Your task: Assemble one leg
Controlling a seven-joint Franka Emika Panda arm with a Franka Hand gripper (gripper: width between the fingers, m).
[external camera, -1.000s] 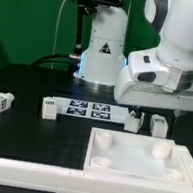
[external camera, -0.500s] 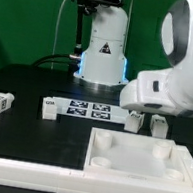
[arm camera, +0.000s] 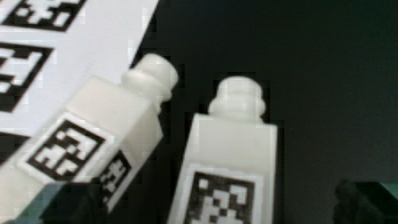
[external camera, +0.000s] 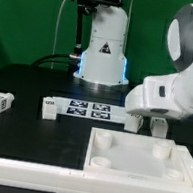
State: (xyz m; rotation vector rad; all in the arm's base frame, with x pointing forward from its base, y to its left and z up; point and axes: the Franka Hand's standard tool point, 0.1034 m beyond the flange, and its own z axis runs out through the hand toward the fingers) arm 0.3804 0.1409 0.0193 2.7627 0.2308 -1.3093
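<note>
One leg (arm camera: pixel 89 140) lies just beside the marker board (external camera: pixel 87 109), a second leg (arm camera: pixel 231 165) alongside; the tray (external camera: pixel 125 162) lies before the board.

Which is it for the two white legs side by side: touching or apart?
Apart. The wrist view shows a dark strip of table running between the leg nearer the marker board and the other leg along their whole visible length.

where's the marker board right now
In the exterior view the marker board lies flat mid-table, behind the large white square piece, with a leg beside its end on the exterior view's left.
</note>
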